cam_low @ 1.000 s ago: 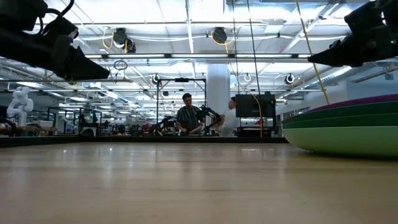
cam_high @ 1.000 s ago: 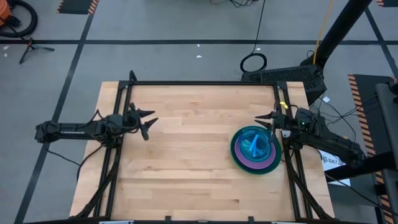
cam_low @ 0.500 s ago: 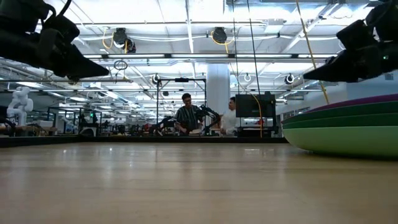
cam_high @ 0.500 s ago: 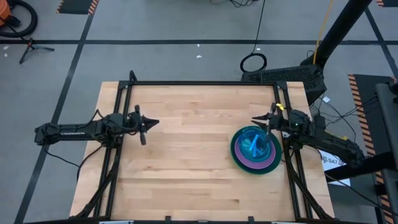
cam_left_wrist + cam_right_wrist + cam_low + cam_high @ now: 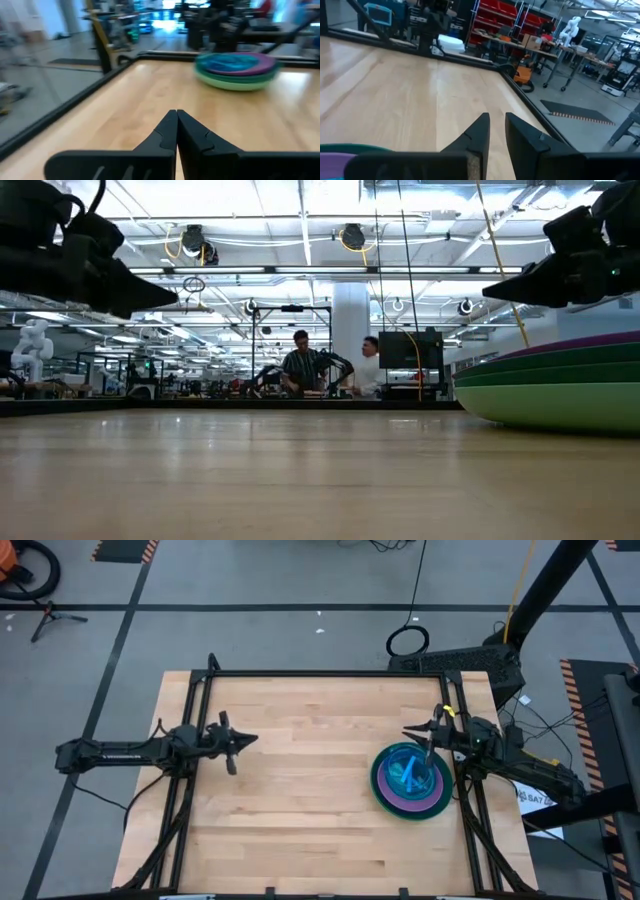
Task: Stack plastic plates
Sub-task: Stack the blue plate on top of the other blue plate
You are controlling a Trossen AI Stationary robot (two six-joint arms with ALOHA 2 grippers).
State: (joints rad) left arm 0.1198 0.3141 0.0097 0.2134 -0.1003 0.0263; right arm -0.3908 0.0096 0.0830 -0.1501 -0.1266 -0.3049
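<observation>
Over on the left side of the table (image 5: 300, 830), the left gripper (image 5: 243, 739) hangs just inside the table's left edge with nothing in it. The left wrist view shows its two dark fingers (image 5: 167, 131) pressed flat against each other, tips meeting in a point, so the jaws are fully together and gripping only air. It touches no plate and sits well apart from the stack.

Moving right, the middle of the wooden top is bare boards.

Then comes the stack of plastic plates (image 5: 411, 781), sitting near the right edge of the table. From above it reads as cyan-blue on top, purple under that, and green rims at the bottom. The low view shows the green layers (image 5: 560, 395) with a purple edge above them.

The right gripper (image 5: 410, 733) hovers just beside the stack, on its far side, up off the wood. In the right wrist view its fingers (image 5: 479, 131) stand a little apart, a narrow slit between the tips, and nothing sits in that gap. The purple and green rims (image 5: 337, 153) show just beside it, not touching.
</observation>
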